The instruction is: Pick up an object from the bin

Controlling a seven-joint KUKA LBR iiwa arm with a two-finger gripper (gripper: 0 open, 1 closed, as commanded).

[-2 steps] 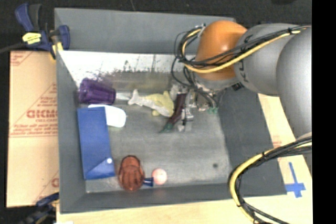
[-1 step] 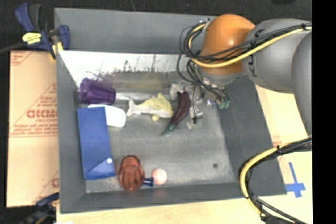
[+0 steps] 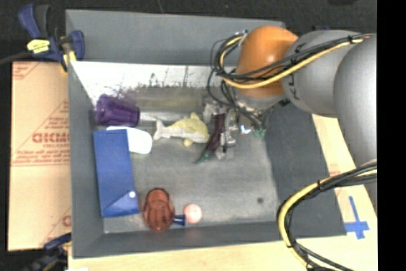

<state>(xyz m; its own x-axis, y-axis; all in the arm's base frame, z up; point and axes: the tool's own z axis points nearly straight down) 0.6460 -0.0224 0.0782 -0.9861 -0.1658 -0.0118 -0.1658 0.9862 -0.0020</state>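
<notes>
Clutter sits along the near wall of the grey bin [image 3: 241,190]: a reddish-brown rounded lump [image 3: 158,209], a small pink ball [image 3: 193,213] just right of it, and between them a bit of blue too small to name. To their left a blue box [image 3: 113,171] lies lengthwise along the left wall. A white rounded piece [image 3: 141,141] touches the box's far right corner.

Farther in, at mid-bin, a pale yellow-white toy figure [image 3: 183,129] lies on its side, its shape hard to read. The gripper [image 3: 219,136] stands just right of that figure, low over the floor and pointing down. A dark maroon toy lies at its fingers, by the figure's right end, so contact cannot be judged. Whether it is open or closed cannot be told, as wrist and cables crowd over it. The maroon toy's thin dark green tip [image 3: 204,157] juts from beneath it toward the near left.

Beyond, a purple cup [image 3: 117,112] lies on its side by the far left corner.

The arm [image 3: 346,79] reaches in from the right, its grey link cut off at the edge. An orange cover [image 3: 263,54] caps the wrist, with yellow and black cables [image 3: 254,78] looped round it.
</notes>
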